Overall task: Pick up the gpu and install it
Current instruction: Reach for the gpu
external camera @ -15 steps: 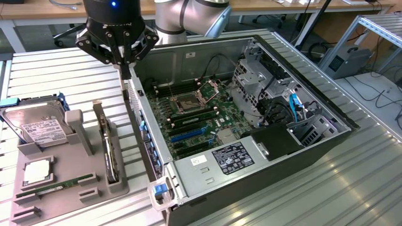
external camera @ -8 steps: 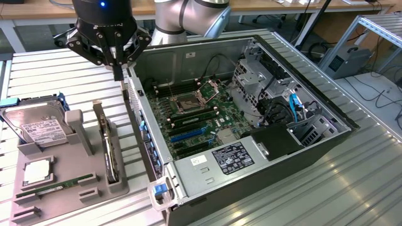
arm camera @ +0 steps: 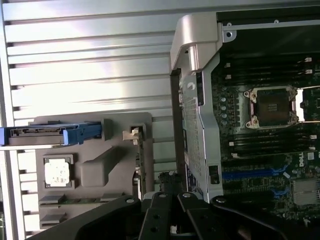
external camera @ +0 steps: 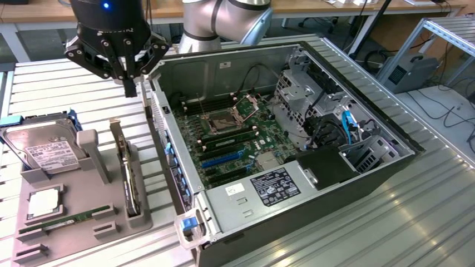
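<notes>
The hand (external camera: 131, 84) is held pressed together, empty, above the gpu (external camera: 128, 178), which is stood on edge in the grey holder (external camera: 74, 229) beside the computer case (external camera: 222, 207). If the hand is lowered unspread, the card's edge could be struck.

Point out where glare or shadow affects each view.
Exterior view: light streaks off the slatted table; the computer case interior sits dimmer. Wrist view: strong glare washes the table pale, and the processor on the grey tray looks blown white.
</notes>
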{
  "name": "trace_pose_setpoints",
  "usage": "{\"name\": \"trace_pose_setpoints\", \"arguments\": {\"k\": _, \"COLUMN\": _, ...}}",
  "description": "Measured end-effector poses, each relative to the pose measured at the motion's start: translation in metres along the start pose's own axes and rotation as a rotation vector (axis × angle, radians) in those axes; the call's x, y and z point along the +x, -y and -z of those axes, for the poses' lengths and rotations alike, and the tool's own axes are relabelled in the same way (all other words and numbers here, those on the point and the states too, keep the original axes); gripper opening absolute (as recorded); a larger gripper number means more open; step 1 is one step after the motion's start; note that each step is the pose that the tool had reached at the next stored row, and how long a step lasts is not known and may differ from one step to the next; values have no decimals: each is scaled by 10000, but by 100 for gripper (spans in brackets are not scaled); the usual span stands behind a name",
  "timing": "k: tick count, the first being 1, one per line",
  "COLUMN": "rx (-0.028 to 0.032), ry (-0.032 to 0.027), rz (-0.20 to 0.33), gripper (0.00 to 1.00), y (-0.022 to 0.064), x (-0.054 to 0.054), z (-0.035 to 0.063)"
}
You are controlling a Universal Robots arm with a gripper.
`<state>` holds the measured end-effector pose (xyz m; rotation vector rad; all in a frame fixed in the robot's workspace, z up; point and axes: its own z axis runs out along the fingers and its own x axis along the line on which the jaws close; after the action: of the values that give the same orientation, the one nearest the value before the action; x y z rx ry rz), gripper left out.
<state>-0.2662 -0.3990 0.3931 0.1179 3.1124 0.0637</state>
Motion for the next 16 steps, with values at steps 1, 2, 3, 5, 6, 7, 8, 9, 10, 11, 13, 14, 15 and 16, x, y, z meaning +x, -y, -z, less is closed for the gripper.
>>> {"name": "trace_pose_setpoints", "arguments": {"k": 1, "rx": 0, "ry": 0, "rz": -1, "gripper": 11, "y": 2, "x": 28, "z": 0}}
{"name": "trace_pose_setpoints", "arguments": {"k": 2, "rx": 0, "ry": 0, "rz": 0, "gripper": 11, "y": 5, "x": 60, "z": 0}}
{"name": "trace_pose_setpoints", "arguments": {"k": 3, "rx": 0, "ry": 0, "rz": 0, "gripper": 11, "y": 5, "x": 63, "z": 0}}
{"name": "trace_pose_setpoints", "arguments": {"k": 5, "rx": 0, "ry": -1, "rz": 1, "gripper": 11, "y": 5, "x": 65, "z": 0}}
{"name": "trace_pose_setpoints", "arguments": {"k": 6, "rx": 0, "ry": 0, "rz": 0, "gripper": 11, "y": 5, "x": 66, "z": 0}}
{"name": "trace_pose_setpoints", "arguments": {"k": 7, "rx": 0, "ry": 0, "rz": 0, "gripper": 11, "y": 5, "x": 66, "z": 0}}
{"name": "trace_pose_setpoints", "arguments": {"k": 8, "rx": 0, "ry": 0, "rz": 0, "gripper": 11, "y": 5, "x": 66, "z": 0}}
{"name": "trace_pose_setpoints", "arguments": {"k": 9, "rx": 0, "ry": 0, "rz": -1, "gripper": 11, "y": 6, "x": 67, "z": 0}}
{"name": "trace_pose_setpoints", "arguments": {"k": 10, "rx": 0, "ry": 0, "rz": 0, "gripper": 11, "y": 11, "x": 66, "z": 0}}
{"name": "trace_pose_setpoints", "arguments": {"k": 11, "rx": 0, "ry": -1, "rz": 0, "gripper": 11, "y": 16, "x": 65, "z": 1}}
{"name": "trace_pose_setpoints", "arguments": {"k": 13, "rx": 0, "ry": 0, "rz": 0, "gripper": 11, "y": 24, "x": 65, "z": 1}}
{"name": "trace_pose_setpoints", "arguments": {"k": 14, "rx": 0, "ry": 0, "rz": 0, "gripper": 11, "y": 28, "x": 65, "z": 1}}
{"name": "trace_pose_setpoints", "arguments": {"k": 15, "rx": 0, "ry": 0, "rz": -1, "gripper": 11, "y": 30, "x": 64, "z": 1}}
{"name": "trace_pose_setpoints", "arguments": {"k": 16, "rx": 0, "ry": -1, "rz": -1, "gripper": 11, "y": 33, "x": 64, "z": 1}}
